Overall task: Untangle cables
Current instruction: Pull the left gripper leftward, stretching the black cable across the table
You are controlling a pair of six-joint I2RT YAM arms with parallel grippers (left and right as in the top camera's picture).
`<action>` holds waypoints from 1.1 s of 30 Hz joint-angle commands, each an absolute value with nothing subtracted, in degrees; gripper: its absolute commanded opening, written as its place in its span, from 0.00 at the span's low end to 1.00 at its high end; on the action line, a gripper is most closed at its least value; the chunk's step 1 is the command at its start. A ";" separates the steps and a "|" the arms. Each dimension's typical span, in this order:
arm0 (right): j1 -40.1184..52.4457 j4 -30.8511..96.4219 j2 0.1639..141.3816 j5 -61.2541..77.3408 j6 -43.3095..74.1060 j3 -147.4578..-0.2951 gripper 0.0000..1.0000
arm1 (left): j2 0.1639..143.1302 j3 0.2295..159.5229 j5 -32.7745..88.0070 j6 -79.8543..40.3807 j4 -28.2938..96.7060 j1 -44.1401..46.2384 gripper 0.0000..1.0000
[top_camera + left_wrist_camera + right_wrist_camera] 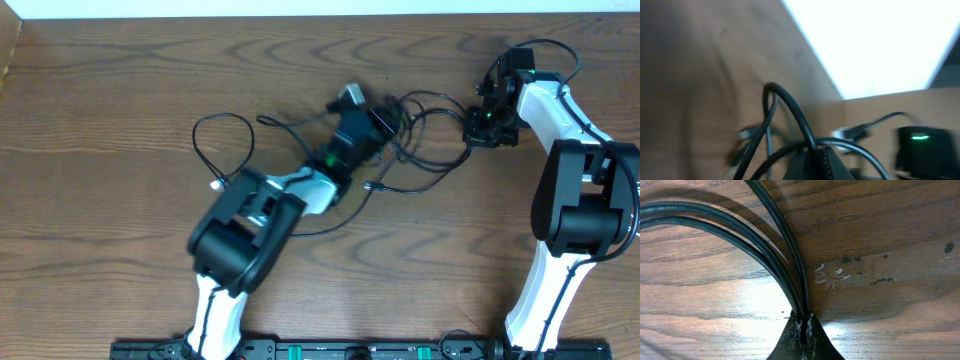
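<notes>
Clenched at the bottom of the right wrist view, the right claw (802, 332) pinches several thin black flexible cables (767, 255), which fan up and leftward over the brown wood-grain tabletop (880, 305). Overhead, the tangle lies in the far middle, with the far edge close behind and bare wood to the left and front. The left arm (262, 212) reaches diagonally into the tangle. A blurred cable arches over the left claw (380, 118), and its grip cannot be told. The right arm (578, 190) bends inward from the right.
</notes>
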State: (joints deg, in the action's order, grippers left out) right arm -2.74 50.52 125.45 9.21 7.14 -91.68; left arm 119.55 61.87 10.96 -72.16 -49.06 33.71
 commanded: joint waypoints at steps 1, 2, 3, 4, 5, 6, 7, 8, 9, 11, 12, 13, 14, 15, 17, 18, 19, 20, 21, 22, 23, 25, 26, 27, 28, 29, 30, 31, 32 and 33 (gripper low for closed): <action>-1.83 51.16 127.00 7.46 6.74 -90.15 0.01 | 111.46 62.92 20.60 -70.91 -49.87 30.30 0.08; -1.83 51.13 127.00 6.79 6.74 -90.13 0.01 | 109.49 62.92 22.22 -70.06 -49.84 29.30 0.08; -1.83 51.09 127.00 6.11 6.76 -90.06 0.01 | 107.90 62.92 23.57 -69.21 -49.84 28.53 0.07; -1.83 51.00 127.00 5.74 6.76 -89.97 0.01 | 105.75 62.92 25.19 -68.66 -49.80 27.57 0.08; -1.83 50.94 127.00 5.48 6.79 -89.89 0.01 | 104.16 62.92 26.52 -68.34 -49.78 26.83 0.08; -1.83 50.78 127.00 5.45 6.79 -89.76 0.01 | 102.15 62.92 28.16 -67.57 -49.78 25.91 0.07; -1.85 50.59 127.02 5.45 6.79 -89.58 0.01 | 100.49 62.92 29.39 -66.72 -49.39 25.12 0.08; -1.85 50.39 127.02 5.39 6.79 -89.36 0.01 | 98.54 62.92 30.52 -65.89 -48.42 24.21 0.07; -1.85 50.30 127.02 4.84 6.83 -89.14 0.01 | 96.79 62.92 31.18 -65.30 -47.00 23.33 0.07; -1.83 50.33 127.02 3.27 6.90 -88.92 0.01 | 92.82 62.92 31.77 -63.02 -42.41 21.26 0.07; -1.85 50.30 127.02 2.28 7.29 -88.77 0.01 | 91.15 62.92 31.81 -61.30 -40.03 20.32 0.07; -1.85 50.43 127.02 0.84 8.16 -88.75 0.01 | 89.23 62.92 31.79 -59.24 -37.10 19.22 0.08; -1.93 50.57 127.02 -0.32 8.84 -88.75 0.01 | 87.57 62.92 31.75 -57.30 -34.24 18.17 0.07; -2.07 50.63 127.02 -1.17 9.41 -88.75 0.01 | 85.71 62.92 31.75 -55.24 -31.03 16.97 0.07; -2.50 50.63 127.02 -1.37 9.63 -88.75 0.01 | 82.19 62.92 31.73 -51.68 -24.77 14.35 0.08; -2.76 50.63 127.02 -1.39 9.63 -88.75 0.01 | 80.42 62.92 31.73 -50.09 -21.76 12.86 0.08; -2.98 50.63 127.02 -1.39 9.65 -88.75 0.01 | 79.05 62.92 31.70 -48.95 -19.33 11.57 0.07; -3.36 50.61 127.02 -1.39 9.63 -88.75 0.01 | 77.30 62.92 31.68 -47.70 -16.40 9.82 0.07; -3.70 50.61 127.02 -1.41 9.63 -88.75 0.01 | 75.90 62.92 31.68 -46.85 -14.20 8.27 0.08; -4.10 50.61 127.02 -1.43 9.63 -88.75 0.01 | 74.37 62.92 31.51 -45.80 -11.75 6.37 0.08; -4.51 50.63 127.02 -1.43 9.65 -88.75 0.01 | 72.88 62.92 31.20 -44.95 -9.43 4.40 0.08; -5.41 50.76 127.02 -1.43 9.72 -88.75 0.01 | 70.37 62.92 30.28 -44.10 -5.50 0.75 0.08; -5.98 50.85 127.02 -1.65 10.37 -88.75 0.01 | 69.19 62.92 30.22 -43.42 -3.77 -1.23 0.07; -6.46 51.05 127.02 -1.91 11.20 -88.75 0.01 | 68.25 62.92 30.22 -43.22 -2.35 -2.90 0.08; -7.05 51.31 127.02 -2.02 12.16 -88.75 0.01 | 67.26 62.92 30.22 -43.22 -0.54 -4.73 0.07; -7.77 51.77 127.02 -2.02 13.26 -88.75 0.01 | 66.43 62.92 30.24 -43.22 1.10 -6.42 0.08; -8.38 52.23 127.02 -2.02 14.00 -88.75 0.01 | 65.80 62.92 30.22 -43.09 2.63 -7.88 0.07; -8.84 52.51 127.02 -2.04 14.46 -88.75 0.01 | 65.39 62.92 30.22 -43.07 3.73 -9.06 0.08; -9.45 52.71 127.02 -2.02 14.83 -88.75 0.01 | 65.01 62.92 30.24 -43.07 4.89 -10.44 0.07; -10.09 52.80 127.02 -2.02 15.27 -88.75 0.01 | 64.86 62.92 30.24 -43.07 5.87 -11.60 0.08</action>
State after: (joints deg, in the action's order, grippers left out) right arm -8.05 52.16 124.86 3.73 12.27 -90.98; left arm 65.04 61.87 30.92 -45.04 4.14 -9.21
